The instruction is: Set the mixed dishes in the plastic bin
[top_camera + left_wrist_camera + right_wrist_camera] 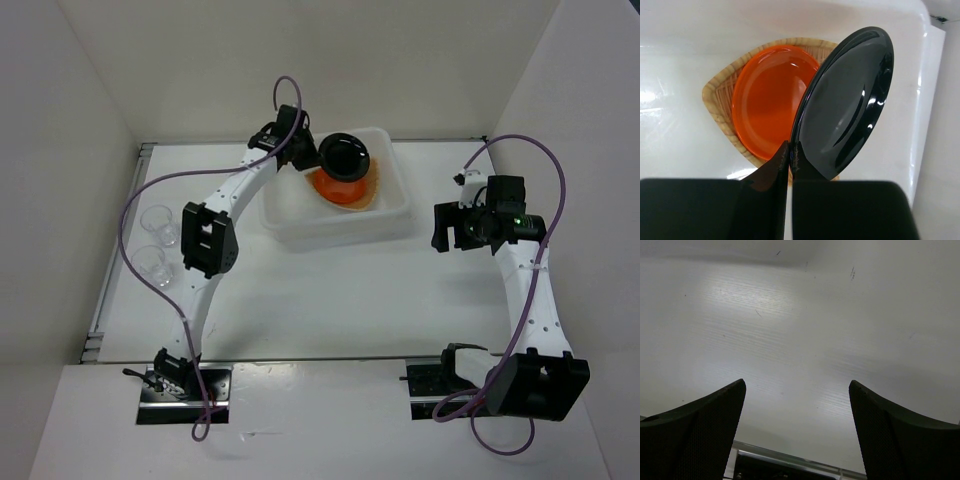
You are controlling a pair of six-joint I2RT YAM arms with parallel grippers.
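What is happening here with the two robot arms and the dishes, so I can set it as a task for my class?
The left gripper is shut on the rim of the black plate, holding it over the plastic bin. In the bin, the orange plate lies in the woven tray. Two clear cups stand on the table to the left, outside the bin. The right gripper is open and empty, over bare table to the right of the bin.
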